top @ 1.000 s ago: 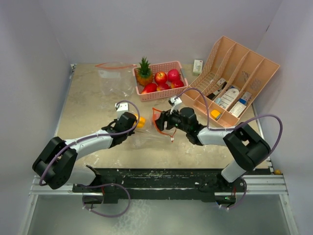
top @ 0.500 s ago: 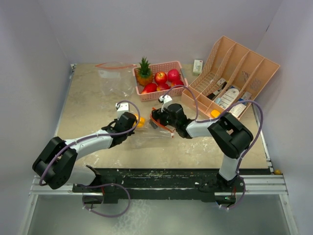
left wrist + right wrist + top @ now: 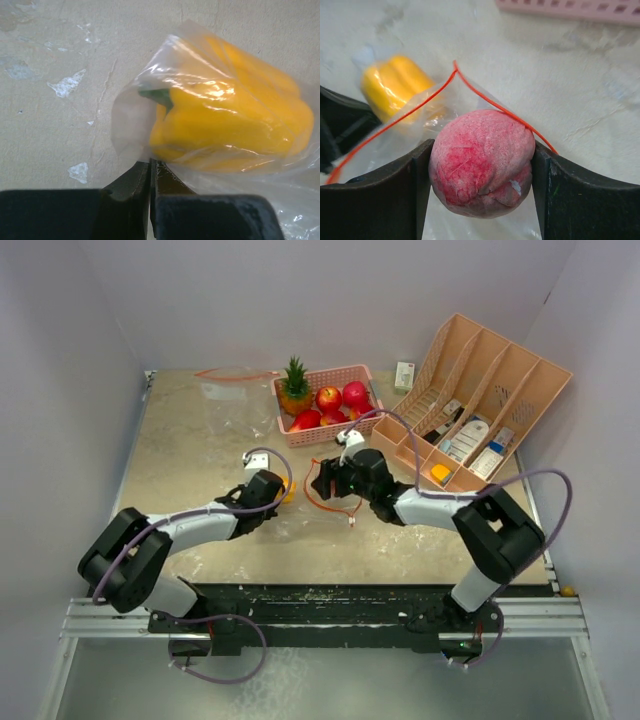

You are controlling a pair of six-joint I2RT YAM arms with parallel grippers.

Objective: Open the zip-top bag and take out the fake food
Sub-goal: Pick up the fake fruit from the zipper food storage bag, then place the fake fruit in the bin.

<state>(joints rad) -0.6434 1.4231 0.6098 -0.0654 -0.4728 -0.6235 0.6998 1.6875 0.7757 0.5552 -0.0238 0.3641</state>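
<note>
A clear zip-top bag (image 3: 305, 518) with a red zip rim (image 3: 490, 102) lies on the table between my grippers. My left gripper (image 3: 151, 162) is shut on the bag's plastic just below a yellow bell pepper (image 3: 225, 125) that sits inside the bag. In the top view this gripper (image 3: 276, 492) is at the bag's left end. My right gripper (image 3: 482, 165) is shut on a red round fruit (image 3: 480, 160), held at the bag's open mouth. In the top view it (image 3: 322, 481) is at the bag's right end. The pepper also shows in the right wrist view (image 3: 395, 85).
A pink basket (image 3: 330, 433) behind the bag holds the pineapple (image 3: 294, 388) and several red fruits (image 3: 329, 398). A peach file organizer (image 3: 520, 380) with white bottles stands at the right. A small carton (image 3: 404, 375) and a second flat bag (image 3: 235, 385) lie at the back.
My right gripper moved a little left to the bag's mouth and its arm shifted. My left gripper stayed at the bag's left end by the pepper.
</note>
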